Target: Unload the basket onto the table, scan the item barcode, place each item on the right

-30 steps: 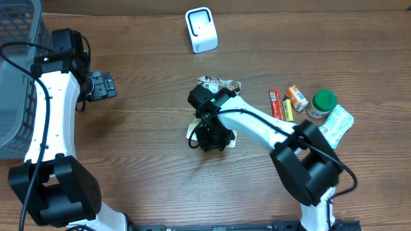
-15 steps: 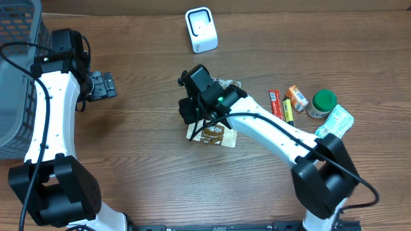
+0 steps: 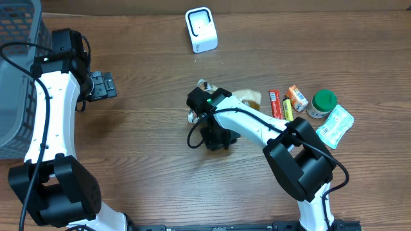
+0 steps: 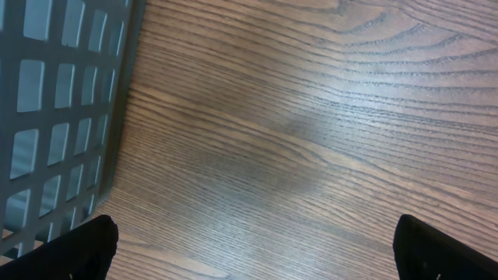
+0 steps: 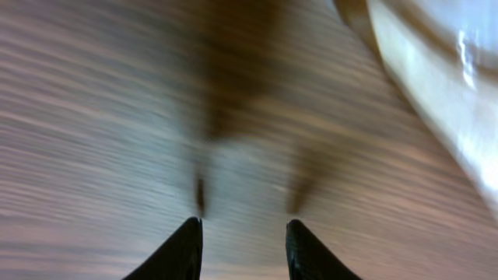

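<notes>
The white barcode scanner (image 3: 201, 29) stands at the back of the table. A tan snack packet (image 3: 248, 97) lies right of centre, beside my right arm; in the blurred right wrist view it is a pale tan shape (image 5: 440, 74) at the upper right. My right gripper (image 3: 215, 138) is low over the middle of the table. Its fingers (image 5: 187, 249) are a little apart, with only bare wood between them, so it is open and holds nothing. My left gripper (image 3: 103, 85) hangs wide open over bare wood at the left; its dark fingertips (image 4: 78, 253) show at the frame's bottom corners.
A grey slotted basket (image 3: 16, 70) fills the far left, and its wall (image 4: 54, 109) is close to the left gripper. At the right lie red and yellow sticks (image 3: 279, 106), an orange packet (image 3: 296, 97), a green-lidded jar (image 3: 322, 102) and a pale green pouch (image 3: 335, 124).
My right gripper swung up and left half a second ago, then came back down to the table's middle. The packet it uncovered then no longer shows there. The left arm has not moved.
</notes>
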### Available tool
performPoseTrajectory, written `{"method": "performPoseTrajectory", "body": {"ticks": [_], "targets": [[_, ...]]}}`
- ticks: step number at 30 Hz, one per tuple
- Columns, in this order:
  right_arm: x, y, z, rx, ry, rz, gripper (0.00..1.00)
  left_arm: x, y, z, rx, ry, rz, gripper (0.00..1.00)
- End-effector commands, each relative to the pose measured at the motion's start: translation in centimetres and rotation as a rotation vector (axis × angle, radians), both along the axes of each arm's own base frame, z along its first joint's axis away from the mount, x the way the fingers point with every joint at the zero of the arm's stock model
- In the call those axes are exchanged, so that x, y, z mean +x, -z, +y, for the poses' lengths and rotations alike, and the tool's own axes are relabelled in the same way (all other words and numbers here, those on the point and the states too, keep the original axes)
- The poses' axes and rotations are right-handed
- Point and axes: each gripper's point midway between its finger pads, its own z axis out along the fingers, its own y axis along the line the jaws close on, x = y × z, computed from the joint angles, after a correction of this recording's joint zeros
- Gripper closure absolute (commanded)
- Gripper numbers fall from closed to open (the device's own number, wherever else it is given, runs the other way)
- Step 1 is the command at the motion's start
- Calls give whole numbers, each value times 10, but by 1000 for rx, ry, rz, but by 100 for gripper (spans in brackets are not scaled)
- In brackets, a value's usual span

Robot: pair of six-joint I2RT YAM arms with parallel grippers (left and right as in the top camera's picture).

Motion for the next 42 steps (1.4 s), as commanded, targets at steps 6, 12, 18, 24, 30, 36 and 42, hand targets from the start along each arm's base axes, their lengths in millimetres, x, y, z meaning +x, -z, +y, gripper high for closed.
{"method": "performPoseTrajectory", "body": {"ticks": [6, 12, 18, 24, 30, 36, 42], "targets": [[27, -67, -5, 99, -16, -163, 62, 1, -1, -3, 3, 25, 0, 0], [57, -134, -26, 212, 81, -334, 51, 1, -1, -3, 3, 26, 0, 0], [84, -128, -74, 185, 214, -343, 47, 1, -1, -3, 3, 25, 0, 0], [91, -92, -68, 221, 166, -285, 37, 1, -1, -3, 3, 25, 0, 0], [102, -67, -59, 235, 157, -308, 22, 1, -1, -3, 3, 26, 0, 0], [106, -43, -58, 234, 156, -306, 20, 1, -1, -3, 3, 26, 0, 0], [107, -11, -61, 200, 146, -286, 20, 1, -1, -3, 3, 25, 0, 0]]}}
